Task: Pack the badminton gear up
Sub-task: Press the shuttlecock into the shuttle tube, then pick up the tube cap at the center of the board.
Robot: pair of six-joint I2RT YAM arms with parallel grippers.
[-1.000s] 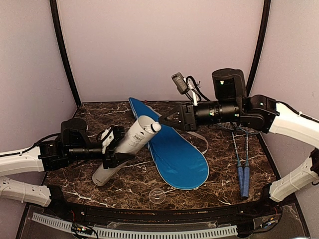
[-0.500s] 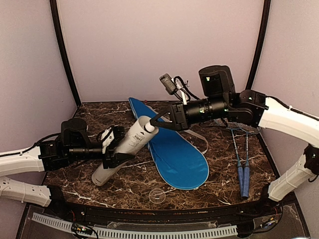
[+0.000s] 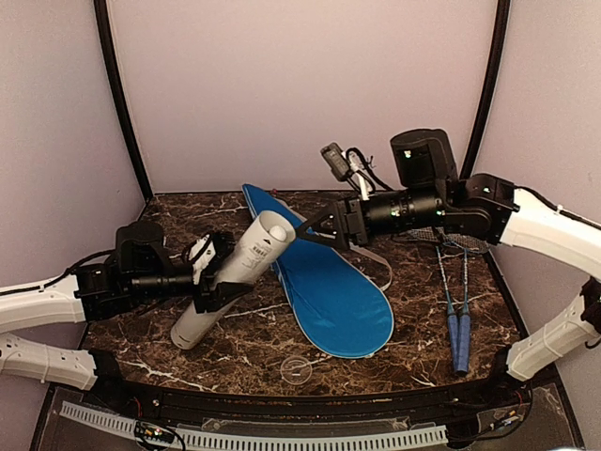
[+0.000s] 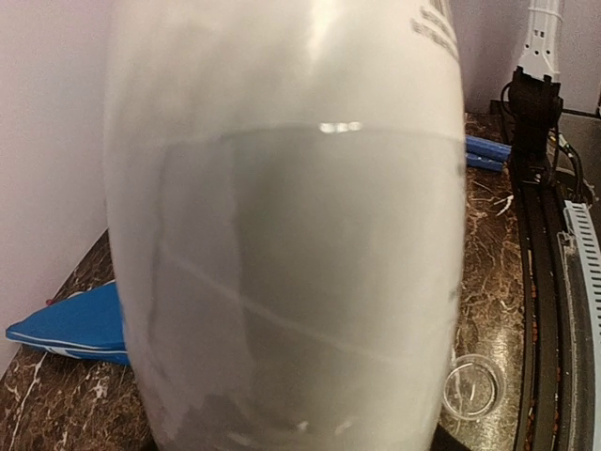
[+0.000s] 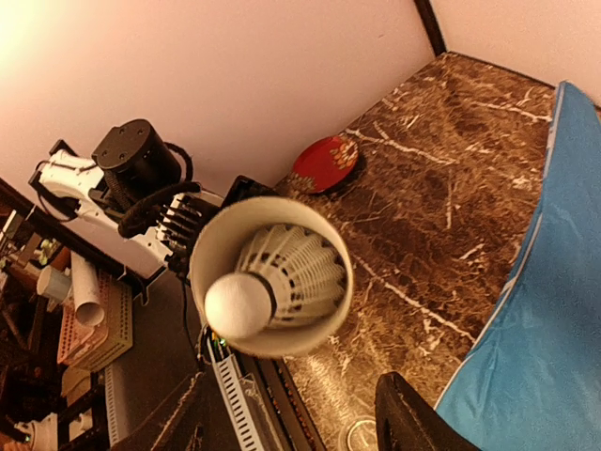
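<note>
tube tilted, shuttlecock cork-out in mouth | left jaws gripping tube | right jaws apart, empty

dark print on the white tube is too blurred to read.

Soft light; white tube blurred.

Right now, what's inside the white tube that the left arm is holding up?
A white feathered shuttlecock sits just inside the tube, at its open mouth, cork end outward. Anything deeper is hidden behind it and the opaque wall.
</note>
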